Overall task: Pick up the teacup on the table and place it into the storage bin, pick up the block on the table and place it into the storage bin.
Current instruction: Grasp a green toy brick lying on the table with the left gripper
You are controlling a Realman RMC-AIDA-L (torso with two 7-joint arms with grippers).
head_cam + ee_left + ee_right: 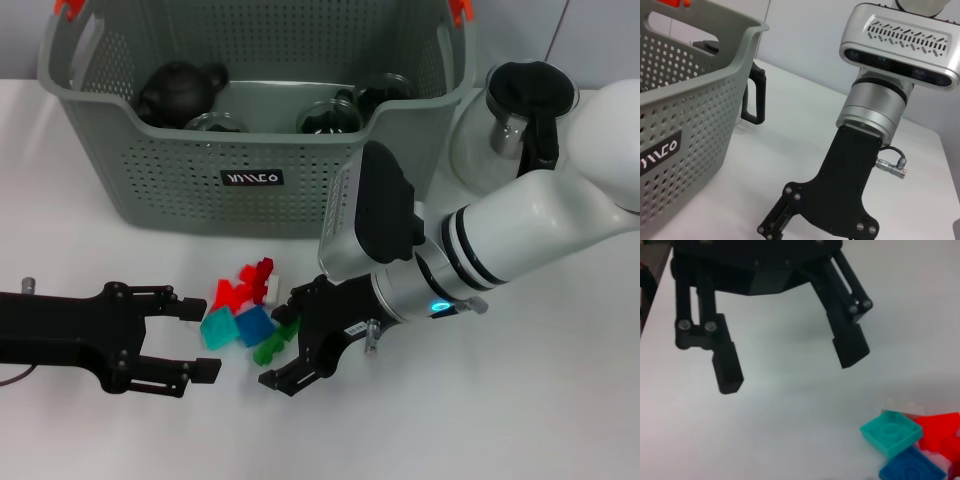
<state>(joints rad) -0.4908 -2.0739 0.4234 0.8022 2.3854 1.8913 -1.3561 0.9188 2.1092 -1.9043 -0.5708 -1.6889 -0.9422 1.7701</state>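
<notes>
Blocks: small plastic pieces, teal block (218, 328), blue block (254, 323), red block (243, 288) and green block (270, 346), clustered on white desk (520, 420) before large grey-green perforated storage bin (190, 190). Left tool (197, 338) just left of cluster, fingers spread. Right tool (283, 340) low over cluster's right edge, fingers apart, gripping nothing. Dark teapot (180, 90) and glass cups (328, 117) inside bin.

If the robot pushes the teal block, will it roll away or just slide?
It would probably slide, not roll: the teal block is flat and square, lying on its broad face. It looks like light plastic, so a nudge may also shove the blue block touching it. The table looks smooth, so it might skid from the open left tool.
</notes>
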